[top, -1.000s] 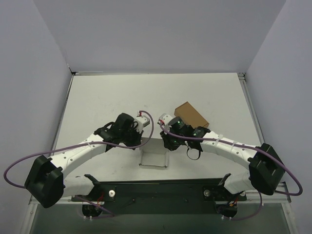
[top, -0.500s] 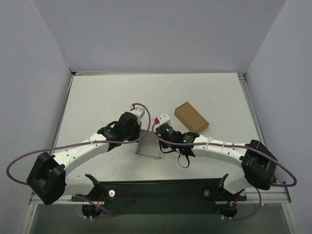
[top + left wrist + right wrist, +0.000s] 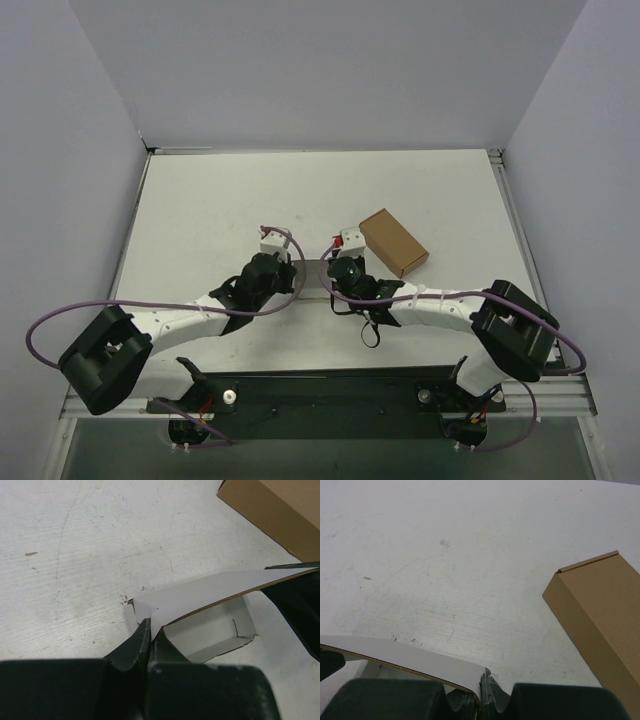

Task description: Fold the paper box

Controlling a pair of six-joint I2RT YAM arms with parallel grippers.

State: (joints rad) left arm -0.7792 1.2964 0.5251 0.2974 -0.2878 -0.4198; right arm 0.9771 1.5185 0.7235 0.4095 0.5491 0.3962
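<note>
Paper box (image 3: 200,592), corner hidden in left hand (image 3: 150,628)

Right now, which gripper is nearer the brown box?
Right. The right gripper grips the paper box at the end near the brown box; the left gripper grips its far end.

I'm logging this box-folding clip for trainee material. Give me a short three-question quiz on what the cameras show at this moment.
1. True or false: the left gripper is shut on a flap of the paper box.
2. Where is the brown box? A) inside the paper box B) on the table, apart from the paper box C) on top of the paper box
3. Fill in: the paper box is pinched by ___ grippers.

Key: 1 true. 2 B. 3 two; the right gripper is also shut on its edge.
</note>
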